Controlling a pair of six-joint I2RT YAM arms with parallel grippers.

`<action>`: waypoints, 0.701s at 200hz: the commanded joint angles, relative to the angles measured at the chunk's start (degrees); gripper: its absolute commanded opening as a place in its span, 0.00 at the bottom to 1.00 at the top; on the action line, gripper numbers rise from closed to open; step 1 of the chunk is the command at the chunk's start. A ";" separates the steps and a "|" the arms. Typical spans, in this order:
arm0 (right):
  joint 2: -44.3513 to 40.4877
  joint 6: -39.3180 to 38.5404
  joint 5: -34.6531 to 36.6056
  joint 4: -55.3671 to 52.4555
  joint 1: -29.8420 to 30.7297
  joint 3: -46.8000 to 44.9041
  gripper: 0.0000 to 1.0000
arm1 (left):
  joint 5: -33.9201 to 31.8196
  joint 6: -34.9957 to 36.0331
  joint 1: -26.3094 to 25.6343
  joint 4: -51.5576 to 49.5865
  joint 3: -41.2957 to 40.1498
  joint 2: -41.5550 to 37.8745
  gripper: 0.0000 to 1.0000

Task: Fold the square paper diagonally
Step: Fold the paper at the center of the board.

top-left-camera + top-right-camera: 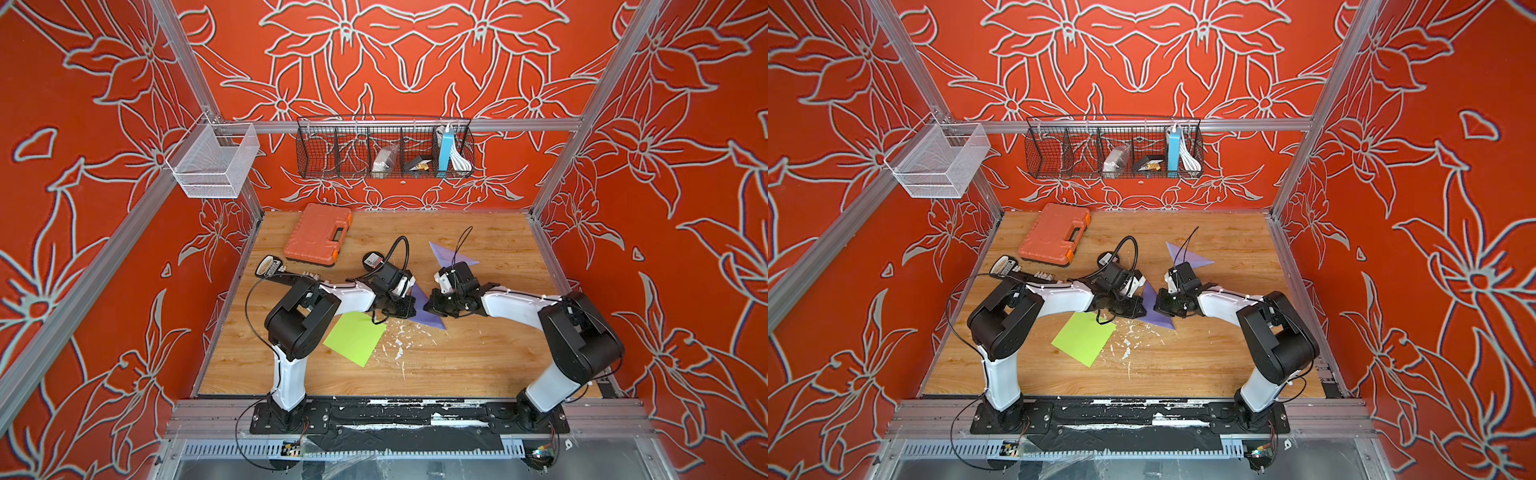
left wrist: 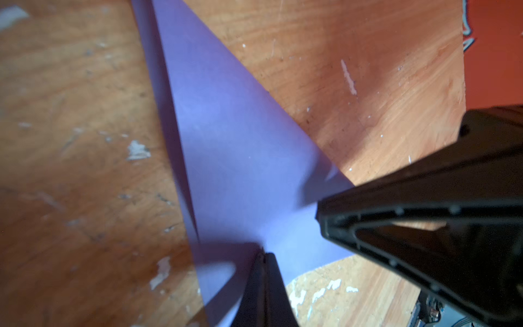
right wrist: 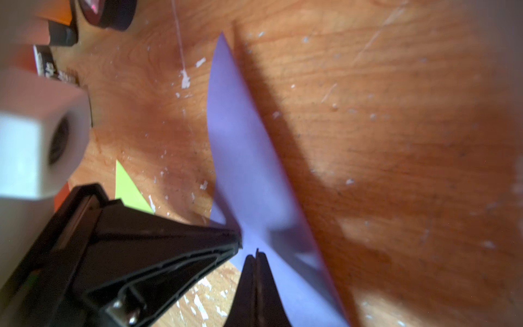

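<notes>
Left gripper (image 2: 263,254) pinching purple paper (image 2: 226,141) | right gripper (image 3: 257,253) pinching same sheet | paper spans between the 2

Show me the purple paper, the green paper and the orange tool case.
purple paper (image 2: 226,141), left wrist view, its flat middle
green paper (image 1: 355,338), a top view, its centre
orange tool case (image 1: 316,232), a top view, lid

Apparently a robotics lab's test cell: a left arm (image 1: 353,297) and right arm (image 1: 511,305) mounted before a scuffed wooden tabletop (image 1: 478,357), boxed in by aluminium framing (image 1: 519,124) and red floral panels (image 1: 415,50), a wire basket (image 1: 316,153) and orange tool case (image 1: 316,232) behind.
</notes>
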 commanded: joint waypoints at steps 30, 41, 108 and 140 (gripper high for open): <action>1.37 1.64 6.01 -1.25 1.06 -1.57 0.00 | -0.59 0.36 -0.84 -3.32 -1.51 -1.05 0.00; 1.24 1.04 7.18 -2.24 1.21 -1.66 0.00 | -0.44 0.33 -0.86 -3.21 -1.51 -1.02 0.00; 2.82 1.18 8.14 -3.29 1.35 -0.80 0.00 | -1.34 0.08 -3.31 -3.37 -0.74 -0.26 0.00; 3.85 0.71 8.37 -4.03 1.33 0.13 0.00 | -1.01 -0.10 -3.94 -3.74 -0.31 0.24 0.00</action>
